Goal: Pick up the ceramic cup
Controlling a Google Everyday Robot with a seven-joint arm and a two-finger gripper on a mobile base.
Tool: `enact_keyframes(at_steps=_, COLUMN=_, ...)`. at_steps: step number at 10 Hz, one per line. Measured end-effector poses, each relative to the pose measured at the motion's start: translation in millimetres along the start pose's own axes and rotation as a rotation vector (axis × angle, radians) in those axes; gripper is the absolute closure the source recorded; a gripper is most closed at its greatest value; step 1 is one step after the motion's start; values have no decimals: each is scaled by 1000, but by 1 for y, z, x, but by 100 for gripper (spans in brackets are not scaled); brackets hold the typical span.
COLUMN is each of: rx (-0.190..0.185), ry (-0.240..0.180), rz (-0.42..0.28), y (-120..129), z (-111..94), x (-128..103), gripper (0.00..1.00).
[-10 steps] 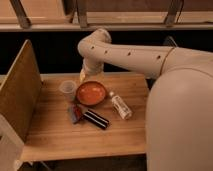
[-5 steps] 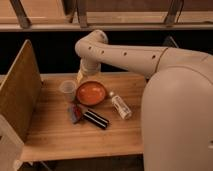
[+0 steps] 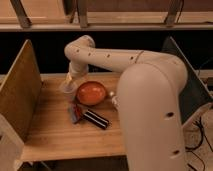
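The ceramic cup (image 3: 67,89) is a small pale round cup on the wooden table (image 3: 55,132), just left of the orange bowl (image 3: 91,93). My gripper (image 3: 70,80) hangs down from the white arm's wrist (image 3: 80,52), right over the cup's far rim and well above it. It does not touch the cup. The white bottle (image 3: 113,96) shows only as a sliver beside the bowl, mostly hidden by my arm.
A black bar-shaped object (image 3: 96,119) and a blue-and-red packet (image 3: 76,112) lie in front of the bowl. A wooden side wall (image 3: 20,90) stands along the table's left edge. My bulky white arm (image 3: 150,105) covers the table's right part.
The arm has swung left, and the gripper has gone from over the bowl's far side to well above the cup. The arm now hides most of the white bottle.
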Motion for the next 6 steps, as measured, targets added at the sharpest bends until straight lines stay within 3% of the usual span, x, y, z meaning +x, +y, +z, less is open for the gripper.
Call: enact_keyframes(at_steps=6, rx=-38, ry=67, rz=46, y=4, z=63, x=-24, gripper=37)
